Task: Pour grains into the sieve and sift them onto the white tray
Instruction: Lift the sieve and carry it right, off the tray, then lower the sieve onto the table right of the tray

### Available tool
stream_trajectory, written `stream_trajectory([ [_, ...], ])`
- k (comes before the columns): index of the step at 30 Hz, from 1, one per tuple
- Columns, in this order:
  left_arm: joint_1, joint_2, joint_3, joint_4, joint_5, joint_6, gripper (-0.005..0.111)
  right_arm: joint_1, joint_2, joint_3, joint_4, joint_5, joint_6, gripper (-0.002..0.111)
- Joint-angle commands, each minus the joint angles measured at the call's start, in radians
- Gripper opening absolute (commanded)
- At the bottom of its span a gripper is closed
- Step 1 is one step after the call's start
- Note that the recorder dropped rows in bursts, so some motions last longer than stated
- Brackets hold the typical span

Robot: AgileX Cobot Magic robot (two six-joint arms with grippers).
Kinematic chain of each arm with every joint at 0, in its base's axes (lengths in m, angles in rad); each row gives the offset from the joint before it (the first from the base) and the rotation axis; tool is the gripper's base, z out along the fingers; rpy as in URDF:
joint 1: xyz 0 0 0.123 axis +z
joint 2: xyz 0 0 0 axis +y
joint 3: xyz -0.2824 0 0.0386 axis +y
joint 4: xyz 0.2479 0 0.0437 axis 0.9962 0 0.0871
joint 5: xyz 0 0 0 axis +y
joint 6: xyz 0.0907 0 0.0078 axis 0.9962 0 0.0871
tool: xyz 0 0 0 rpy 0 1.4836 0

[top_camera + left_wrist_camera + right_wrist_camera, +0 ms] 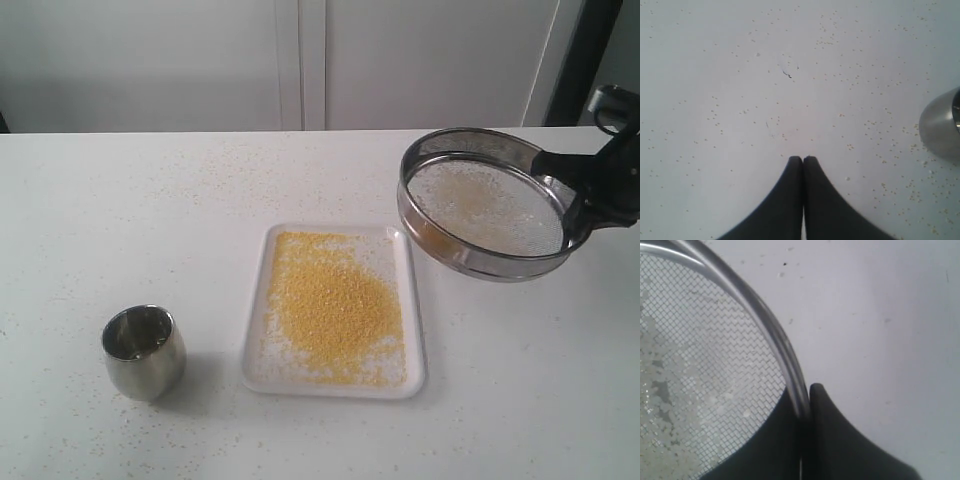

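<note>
One small rounded steel cup (143, 352) stands upright nearest the camera, at about 8 o'clock on the white speckled table (120, 200). Just beside it, at 6 o'clock, lies one flat white rectangular tray with rounded corners (262, 362), apart from the cup. It carries a single loose heap of tiny yellow-golden grains (335, 305), with paler whitish bits along the heap's edges. At 2 o'clock one wide round sieve with a shiny steel rim and fine grey mesh (470, 262) hangs tilted beside the tray's far right corner, with pale bits clinging to its mesh. Two grippers show. The right gripper (580, 200) is clamped on the sieve's rim, one black finger inside the rim and one outside. The left gripper (802, 160) has its jaws pressed together on nothing, above bare table strewn with stray grains, the cup near it
</note>
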Motion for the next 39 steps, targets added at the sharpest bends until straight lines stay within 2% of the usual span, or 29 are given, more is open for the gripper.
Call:
stream_trajectory([
  [1, 0.002, -0.009, -0.004, -0.002, 0.011, -0.002, 0.0, -0.038, 0.034, -0.008, 0.014, -0.022, -0.007, 0.0],
  [22, 0.002, -0.009, -0.004, -0.002, 0.011, -0.002, 0.0, -0.058, 0.137, -0.008, -0.057, -0.14, -0.015, 0.0],
  [39, 0.002, -0.009, -0.004, -0.002, 0.011, -0.002, 0.0, -0.053, 0.171, -0.008, -0.054, -0.155, -0.001, 0.0],
])
